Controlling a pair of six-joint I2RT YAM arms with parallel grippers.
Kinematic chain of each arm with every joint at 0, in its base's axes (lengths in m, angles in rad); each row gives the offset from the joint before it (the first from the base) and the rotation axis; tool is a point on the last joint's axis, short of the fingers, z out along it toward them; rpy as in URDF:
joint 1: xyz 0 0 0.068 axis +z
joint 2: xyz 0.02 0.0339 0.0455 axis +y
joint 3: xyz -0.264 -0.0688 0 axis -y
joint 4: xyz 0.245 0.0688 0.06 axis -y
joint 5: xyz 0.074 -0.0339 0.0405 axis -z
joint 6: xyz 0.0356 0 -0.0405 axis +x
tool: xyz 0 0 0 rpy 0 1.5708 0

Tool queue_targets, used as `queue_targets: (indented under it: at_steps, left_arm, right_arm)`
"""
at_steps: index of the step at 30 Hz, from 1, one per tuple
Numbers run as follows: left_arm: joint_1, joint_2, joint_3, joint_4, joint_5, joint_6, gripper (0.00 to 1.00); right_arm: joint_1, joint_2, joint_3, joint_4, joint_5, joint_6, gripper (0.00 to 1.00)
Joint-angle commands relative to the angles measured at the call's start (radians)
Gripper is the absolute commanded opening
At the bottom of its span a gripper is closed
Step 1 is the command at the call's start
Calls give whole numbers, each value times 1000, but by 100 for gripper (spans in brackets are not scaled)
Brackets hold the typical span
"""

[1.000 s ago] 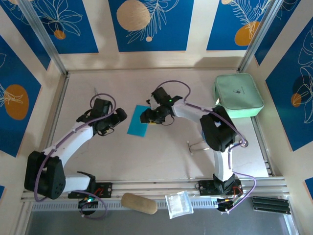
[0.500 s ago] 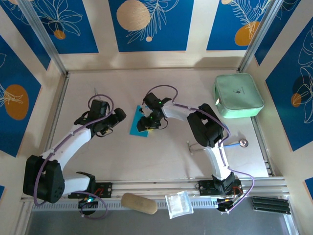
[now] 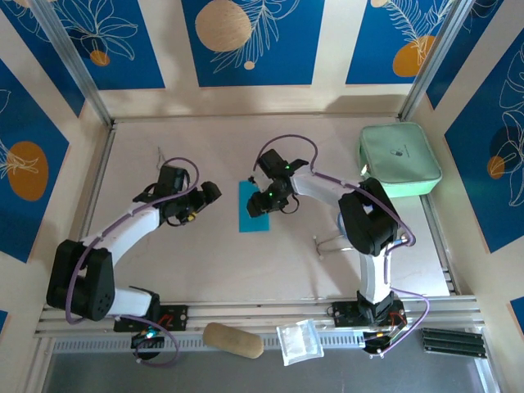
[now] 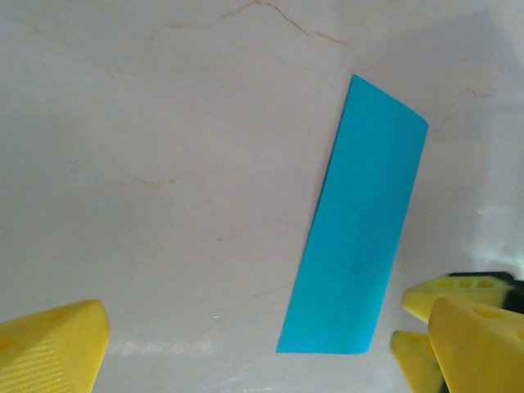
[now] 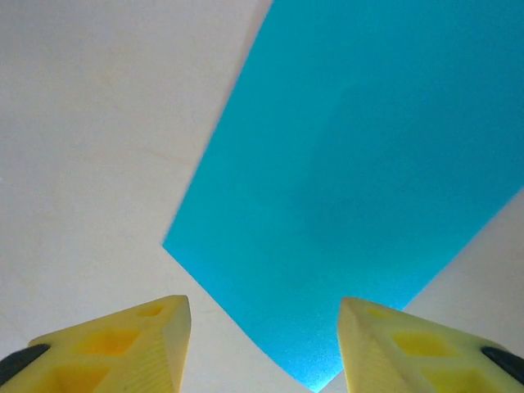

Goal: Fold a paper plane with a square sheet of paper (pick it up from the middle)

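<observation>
The sheet of paper [image 3: 252, 207] lies flat mid-table as a narrow teal-blue rectangle, long side running near to far. My right gripper [image 3: 264, 203] hovers at its right edge, open. In the right wrist view the yellow fingertips [image 5: 135, 348] straddle the near corner of the paper [image 5: 368, 164] with a wide gap; the gripper [image 5: 262, 336] holds nothing. My left gripper [image 3: 208, 195] stands wide open a short way left of the sheet. In the left wrist view the paper [image 4: 360, 229] lies ahead between its fingers [image 4: 57, 348], nearer the right one.
A mint-green pouch [image 3: 399, 160] sits at the far right. A thin metal wire piece [image 3: 327, 242] lies right of centre. On the near rail lie a tan oval object [image 3: 233, 340] and a clear plastic bag [image 3: 299, 341]. Walls close in the table [image 3: 164, 262].
The paper went from a slanted to an upright narrow rectangle. My right gripper swept left over it, then came back to its right edge. The left gripper edged right.
</observation>
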Motion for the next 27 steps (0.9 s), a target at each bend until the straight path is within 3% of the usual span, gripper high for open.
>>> queue_targets:
  at_steps: [1,6,11,17,22,27]
  left_arm:
    - [-29,31,-11,61,69,-31,100]
    - [-93,91,-1,93,93,-75,98]
    - [-150,152,18,113,110,-102,94]
    - [-193,227,31,163,144,-135,75]
    - [-199,277,83,115,141,-90,60]
    - [-202,313,126,75,131,-55,52]
  right_arm:
    - [-33,-42,-40,96,27,279,51]
    - [-34,4,-47,153,-59,371,47]
    - [-43,48,-29,132,-33,368,45]
    - [-55,98,-31,110,-20,355,44]
    - [-67,151,-20,65,8,324,33]
    - [-86,161,-33,60,14,309,31]
